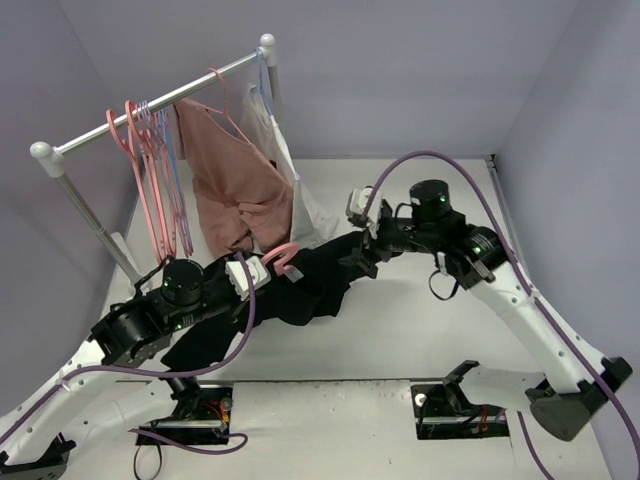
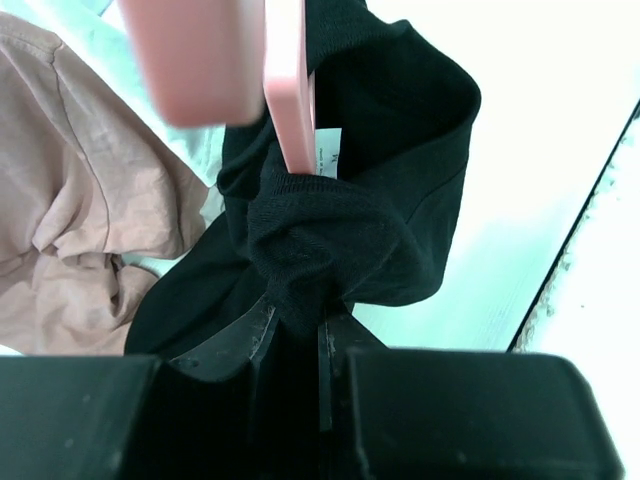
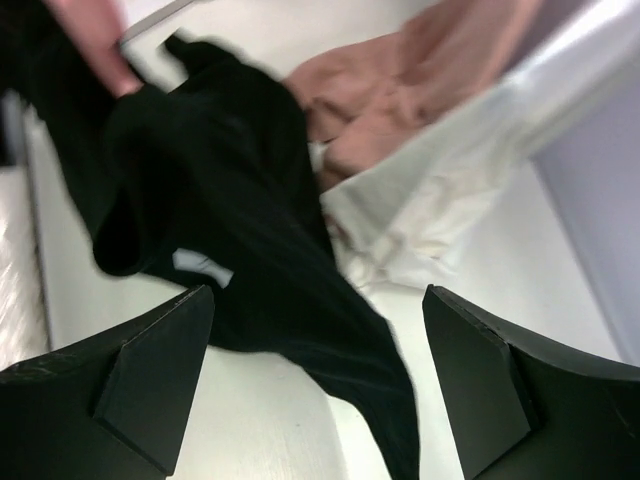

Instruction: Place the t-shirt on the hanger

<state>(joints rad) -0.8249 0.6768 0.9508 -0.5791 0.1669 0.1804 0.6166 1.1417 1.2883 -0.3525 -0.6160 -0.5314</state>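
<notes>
Arms: 2, left arm (image 1: 130,330) and right arm (image 1: 520,300).
Grippers: 2, left gripper (image 2: 295,335) and right gripper (image 3: 315,300).
Rack (image 1: 150,115): 1.
Garments: 3, namely t-shirt (image 1: 310,285), pink garment (image 1: 235,185), white garment (image 1: 305,205).
Hanger (image 1: 283,258) at t-shirt: 1.
Bunched on rack: pink hangers (image 1: 152,205), at least 2; lilac-blue hangers (image 1: 176,195), at least 1. Exact count unclear.

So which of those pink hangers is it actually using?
The pink hanger down off the rail, tucked into the black t-shirt that the left gripper pinches. The bunched pink hangers hang bare on the rail.
</notes>
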